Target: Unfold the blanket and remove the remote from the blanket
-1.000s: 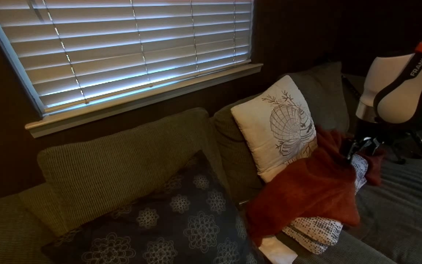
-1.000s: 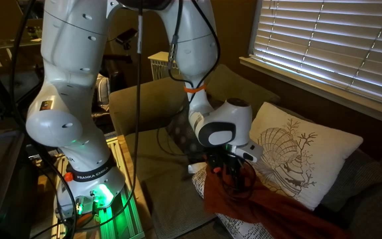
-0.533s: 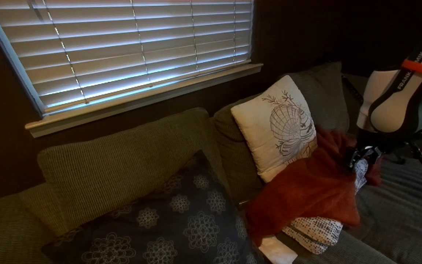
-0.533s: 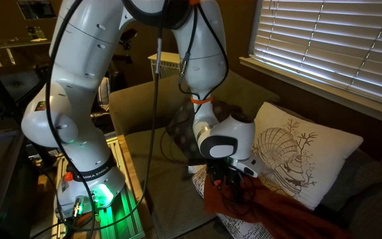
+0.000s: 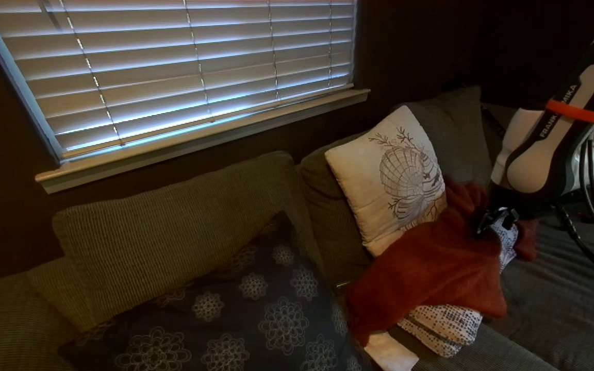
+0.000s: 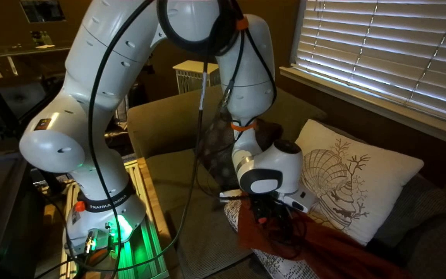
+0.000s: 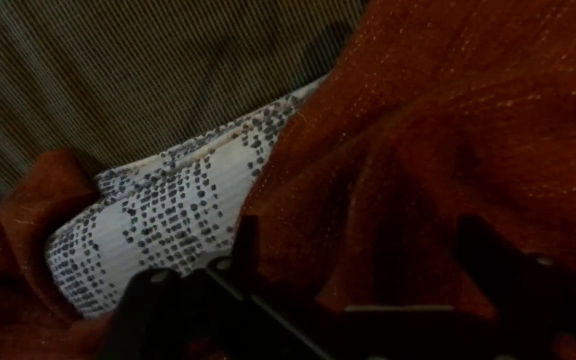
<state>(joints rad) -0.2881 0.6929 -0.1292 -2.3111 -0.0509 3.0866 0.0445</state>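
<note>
A rust-red blanket [image 5: 431,263] lies crumpled on the couch; it shows in both exterior views [image 6: 316,248] and fills much of the wrist view [image 7: 443,125]. White cloth with dark dots [image 5: 444,322] shows under its edges, also in the wrist view [image 7: 168,210]; I cannot tell whether it is the same blanket's underside. My gripper [image 7: 358,225] is open, its fingers wide apart over a fold of red cloth. In an exterior view the gripper [image 5: 494,222] is low at the blanket's upper part, beside the dotted cloth; contact is unclear. The remote is hidden or out of view.
A white shell pillow [image 5: 395,175] leans on the couch back beside the blanket. A dark flowered pillow [image 5: 256,304] lies farther along. A small white flat piece [image 5: 391,352] lies by the blanket's end. A window sill [image 5: 209,136] runs above; a cable [image 6: 184,209] hangs from the arm.
The arm has come down, and the gripper is lower, closer to the blanket. In one exterior view it has shifted slightly left. The blanket looks unchanged.
</note>
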